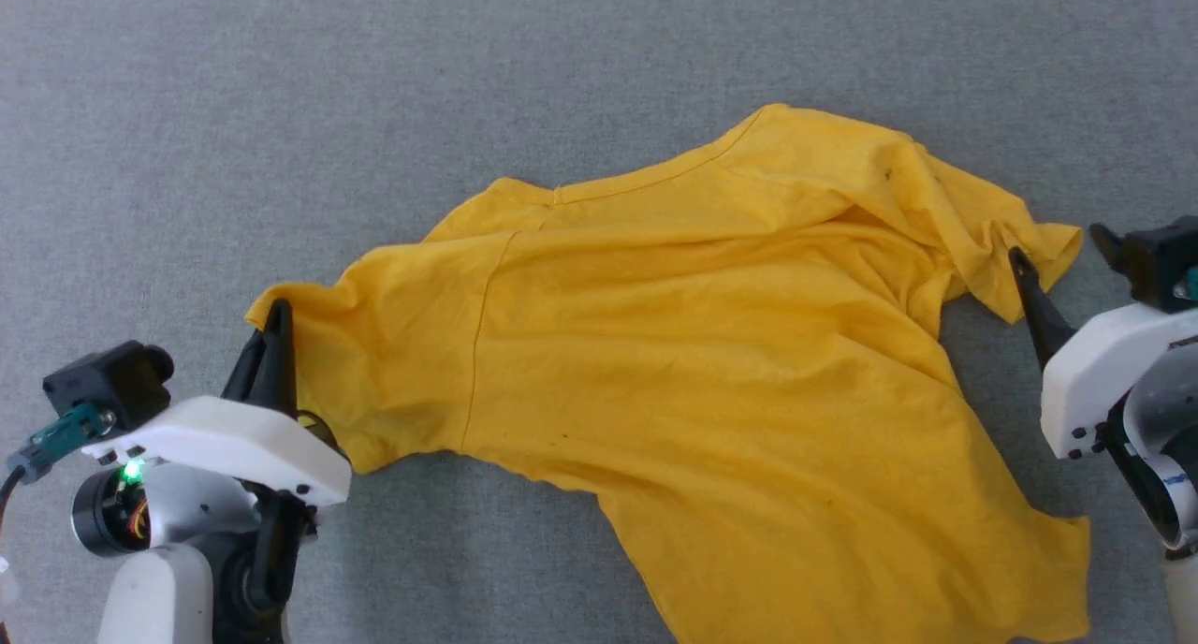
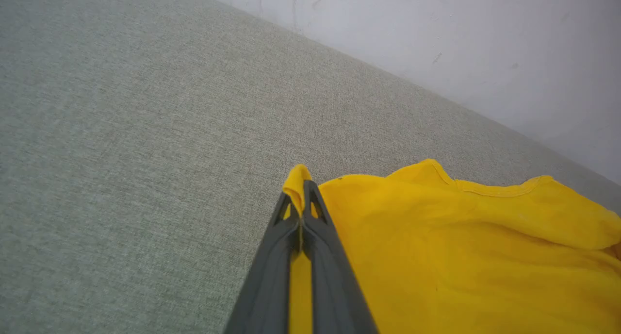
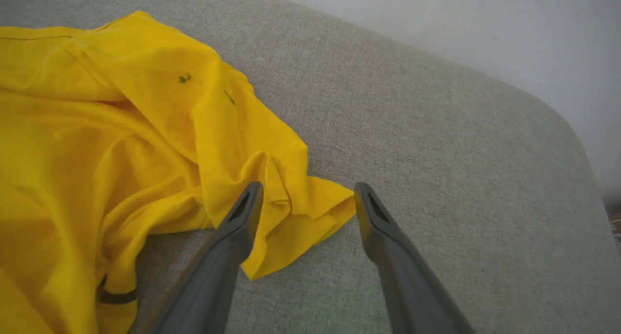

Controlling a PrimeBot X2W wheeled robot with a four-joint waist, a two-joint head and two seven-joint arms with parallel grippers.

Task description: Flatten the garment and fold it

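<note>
Right now the shirt (image 1: 711, 363) lies crumpled across the table (image 1: 281, 110), with its right end toward the rounded far corner and its near hem running off the bottom of the head view. My left gripper (image 1: 277, 318) has its fingers pressed together on a small fold at the shirt's left end, and a tab of yellow pokes past the tips. My right gripper (image 1: 1058, 246) has its fingers spread at the shirt's right end. It straddles a bunched corner, one finger over the cloth and the other just beyond it over bare table, and it holds nothing.

What worries me is that bunch. It is folded over itself in layers, so if I close here I may catch only the top flap, or the whole wad. A pull would then tighten the creases rather than open them. The left pinch also looks shallow. The cloth seems thin, and a hard sideways pull could slip it free.
</note>
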